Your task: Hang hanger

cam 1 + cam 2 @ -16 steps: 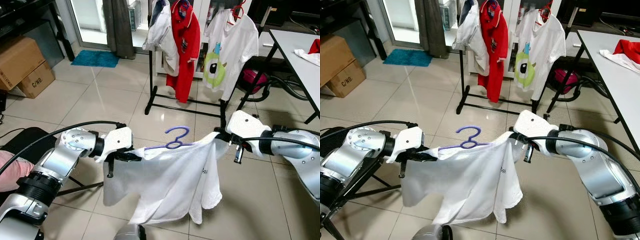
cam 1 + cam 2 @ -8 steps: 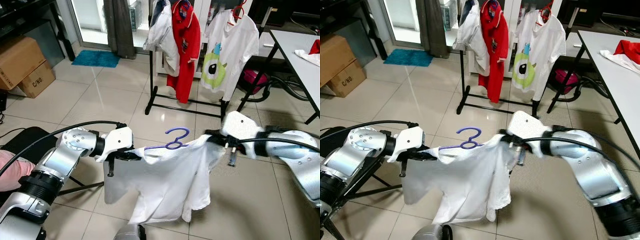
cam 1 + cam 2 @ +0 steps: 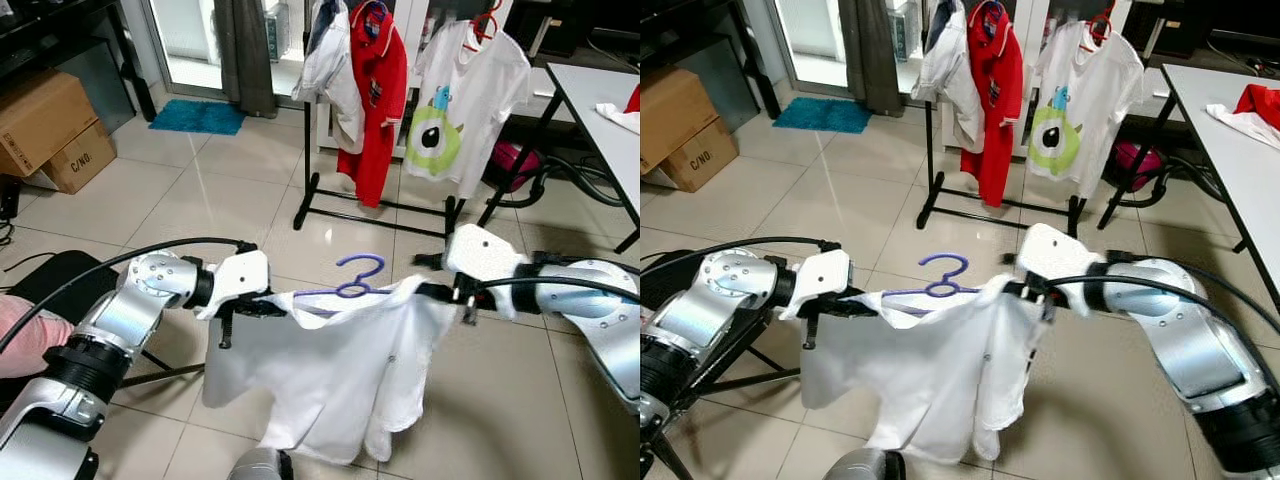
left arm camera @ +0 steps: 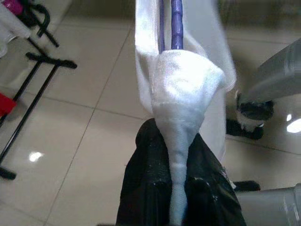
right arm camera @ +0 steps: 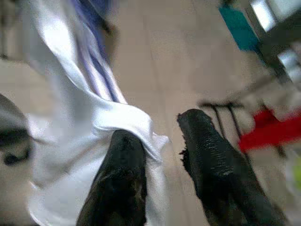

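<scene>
Boxes (image 3: 45,125) of brown card at far left, against the wall. Nearer, left gripper (image 4: 181,141) pinched tight on the left shoulder of a white shirt (image 3: 320,385), fingers (image 4: 141,188) pressed together over a fold of cloth, probably to keep the garment stretched out flat. Purple hanger (image 3: 345,285) threaded inside the shirt at mid-scene, hook standing up above the collar, free for hooking onto a bar. Beyond, at the far side of the tiled floor, black clothes rack (image 3: 375,205) carrying a red shirt (image 3: 380,90) and a white monster-print tee (image 3: 455,110); likely the destination, well apart from the hanger. Right gripper (image 5: 162,155) at the shirt's right shoulder, fingers spread, cloth draped over one finger only, so apparently supporting rather than gripping. White table (image 3: 600,95) at far right.
</scene>
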Robot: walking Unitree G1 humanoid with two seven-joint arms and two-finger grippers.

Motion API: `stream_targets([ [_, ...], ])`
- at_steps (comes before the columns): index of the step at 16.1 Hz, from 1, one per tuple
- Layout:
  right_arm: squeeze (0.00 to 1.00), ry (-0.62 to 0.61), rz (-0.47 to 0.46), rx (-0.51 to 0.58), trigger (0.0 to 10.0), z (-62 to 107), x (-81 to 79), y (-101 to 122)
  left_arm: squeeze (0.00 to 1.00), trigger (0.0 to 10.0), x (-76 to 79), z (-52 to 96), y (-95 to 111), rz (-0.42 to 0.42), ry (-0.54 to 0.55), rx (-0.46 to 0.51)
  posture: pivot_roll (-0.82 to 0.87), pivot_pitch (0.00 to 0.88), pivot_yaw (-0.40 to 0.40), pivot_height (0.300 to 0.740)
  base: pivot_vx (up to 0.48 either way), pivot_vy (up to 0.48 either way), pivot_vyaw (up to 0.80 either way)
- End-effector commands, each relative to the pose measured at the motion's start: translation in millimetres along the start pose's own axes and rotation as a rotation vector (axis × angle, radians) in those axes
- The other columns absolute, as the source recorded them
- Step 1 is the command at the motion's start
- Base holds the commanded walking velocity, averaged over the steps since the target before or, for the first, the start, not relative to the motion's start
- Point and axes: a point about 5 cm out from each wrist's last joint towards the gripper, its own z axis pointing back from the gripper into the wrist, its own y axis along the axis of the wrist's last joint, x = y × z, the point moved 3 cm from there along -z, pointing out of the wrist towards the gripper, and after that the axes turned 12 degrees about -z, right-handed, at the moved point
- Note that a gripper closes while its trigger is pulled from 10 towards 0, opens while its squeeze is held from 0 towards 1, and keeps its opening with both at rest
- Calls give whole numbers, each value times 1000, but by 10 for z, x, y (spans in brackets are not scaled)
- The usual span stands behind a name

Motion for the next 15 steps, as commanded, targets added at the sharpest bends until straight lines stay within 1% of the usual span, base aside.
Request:
stream_targets([
  [1,1000,-51,28,-2,10000,23,97,39,0,0,-44,29,83,-17,10,36,-14,0,14,740,0,0,0],
  [4,1000,-36,58,6,10000,-5,70,101,0,0,-22,16,78,-20,-2,34,-13,0,13,740,0,0,0],
  [5,1000,-16,67,14,10000,-28,31,124,0,0,-12,5,85,-23,-6,36,-11,0,12,740,0,0,0],
  [6,0,68,76,54,10000,-43,-114,196,0,0,-15,-3,83,-27,-1,30,-10,0,11,740,0,0,0],
  [7,0,103,89,70,10000,-41,-176,222,0,0,-23,-2,70,-32,7,19,-10,0,10,740,0,0,0],
  [8,0,155,104,104,10000,-30,-278,269,0,0,-99,6,23,-53,74,-22,-10,0,10,740,0,0,0],
  [9,0,180,90,103,10000,-15,-322,273,0,0,-133,20,-3,-50,91,-40,-9,0,9,740,0,0,0],
  [10,0,163,163,36,10000,-12,-291,194,0,0,-120,27,-7,-51,79,-42,-9,0,9,740,0,0,0],
  [11,0,128,189,-10,10000,-11,-223,137,0,0,-102,28,7,-49,64,-32,-9,0,9,740,0,0,0],
  [12,0,132,197,-6,10000,0,-207,169,0,0,-89,24,18,-51,53,-25,-9,0,9,740,0,0,0],
  [14,0,147,215,41,10000,10,-207,348,0,0,-60,-8,56,-61,34,-6,-23,0,8,740,0,0,0],
  [15,0,144,214,78,10000,33,-172,449,0,0,-47,-53,117,-63,35,36,-27,0,-5,740,0,0,0],
])
